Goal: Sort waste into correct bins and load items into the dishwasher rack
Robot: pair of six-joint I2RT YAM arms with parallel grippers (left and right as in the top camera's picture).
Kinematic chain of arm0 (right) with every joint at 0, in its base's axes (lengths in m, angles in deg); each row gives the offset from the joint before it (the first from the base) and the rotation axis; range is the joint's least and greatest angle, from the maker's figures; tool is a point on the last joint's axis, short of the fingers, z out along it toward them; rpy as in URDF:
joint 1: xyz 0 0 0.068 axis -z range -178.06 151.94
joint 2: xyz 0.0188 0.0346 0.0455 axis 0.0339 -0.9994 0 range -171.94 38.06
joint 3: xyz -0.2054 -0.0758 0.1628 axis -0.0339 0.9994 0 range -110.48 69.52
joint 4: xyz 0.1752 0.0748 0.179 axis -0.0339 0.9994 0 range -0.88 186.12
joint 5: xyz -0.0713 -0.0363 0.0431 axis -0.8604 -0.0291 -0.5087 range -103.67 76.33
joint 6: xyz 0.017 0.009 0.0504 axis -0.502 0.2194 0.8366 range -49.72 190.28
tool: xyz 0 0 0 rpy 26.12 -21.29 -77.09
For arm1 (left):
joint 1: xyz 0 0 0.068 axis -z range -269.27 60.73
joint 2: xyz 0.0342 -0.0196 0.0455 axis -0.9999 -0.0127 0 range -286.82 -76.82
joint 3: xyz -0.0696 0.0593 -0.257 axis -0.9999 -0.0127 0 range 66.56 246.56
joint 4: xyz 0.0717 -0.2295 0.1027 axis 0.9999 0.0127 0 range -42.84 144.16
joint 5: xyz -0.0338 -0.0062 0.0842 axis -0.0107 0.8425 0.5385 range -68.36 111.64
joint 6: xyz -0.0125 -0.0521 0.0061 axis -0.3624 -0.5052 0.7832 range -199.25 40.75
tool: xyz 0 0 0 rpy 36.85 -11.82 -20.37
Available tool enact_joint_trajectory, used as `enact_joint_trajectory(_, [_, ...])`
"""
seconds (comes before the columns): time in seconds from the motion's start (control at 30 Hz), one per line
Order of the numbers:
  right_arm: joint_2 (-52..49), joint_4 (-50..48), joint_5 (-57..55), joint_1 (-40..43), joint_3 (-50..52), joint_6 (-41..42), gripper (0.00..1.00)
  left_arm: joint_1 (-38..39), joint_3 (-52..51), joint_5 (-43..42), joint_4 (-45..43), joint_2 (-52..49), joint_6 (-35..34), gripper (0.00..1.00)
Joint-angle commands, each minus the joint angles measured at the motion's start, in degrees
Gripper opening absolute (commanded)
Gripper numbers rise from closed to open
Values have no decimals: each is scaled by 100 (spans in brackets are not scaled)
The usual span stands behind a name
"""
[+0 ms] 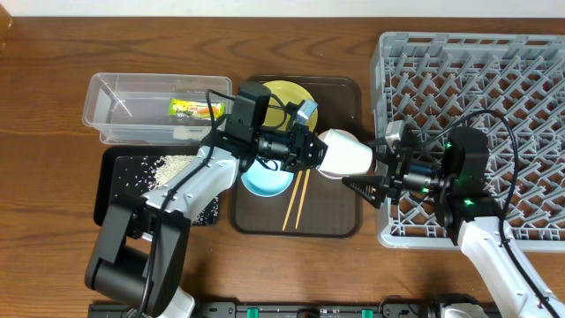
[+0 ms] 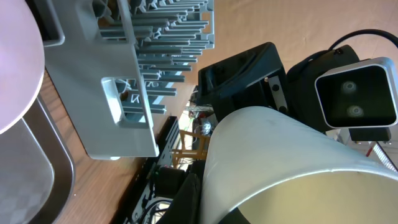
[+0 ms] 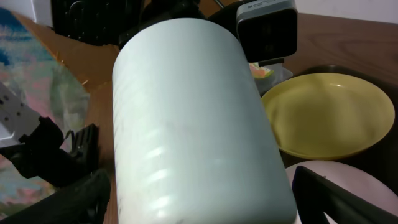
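Observation:
The pale-green cup [image 1: 344,153] [image 2: 273,155] [image 3: 193,112] hangs on its side above the brown tray, between both arms. My left gripper [image 1: 316,150] [image 2: 208,208] is shut on its rim, one finger outside the wall and one inside. My right gripper [image 1: 364,170] [image 3: 199,199] stands open with a finger on each side of the cup's closed end. On the tray lie the yellow plate [image 1: 287,95] [image 3: 326,115], the light-blue bowl [image 1: 265,181] and two chopsticks [image 1: 296,199]. The white-pink bowl [image 3: 336,180] sits under the cup. The wrapper [image 1: 196,109] lies in the clear tub [image 1: 115,110].
The grey dishwasher rack [image 1: 494,71] [image 2: 124,93] fills the right side, right behind my right arm. The black tray [image 1: 101,190] at the left holds loose rice [image 1: 146,172]. The brown serving tray [image 1: 340,221] sits in the middle, close to the rack's left wall.

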Motion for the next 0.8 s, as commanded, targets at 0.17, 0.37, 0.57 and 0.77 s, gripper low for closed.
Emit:
enact_joint_trajectory(0.17, [-7, -382, -28, -39, -105, 7, 86, 13, 72, -85, -33, 17, -203, 6])
enact_joint_trajectory(0.37, [-7, -472, -42, -39, -105, 7, 82, 22, 72, -85, -33, 17, -273, 6])
enact_joint_trajectory(0.57, [-7, -474, -44, -39, -105, 4, 81, 24, 72, -122, -33, 17, -350, 6])
enact_joint_trajectory(0.77, [-7, -549, -42, -39, -105, 4, 80, 24, 72, -146, -35, 17, -479, 6])
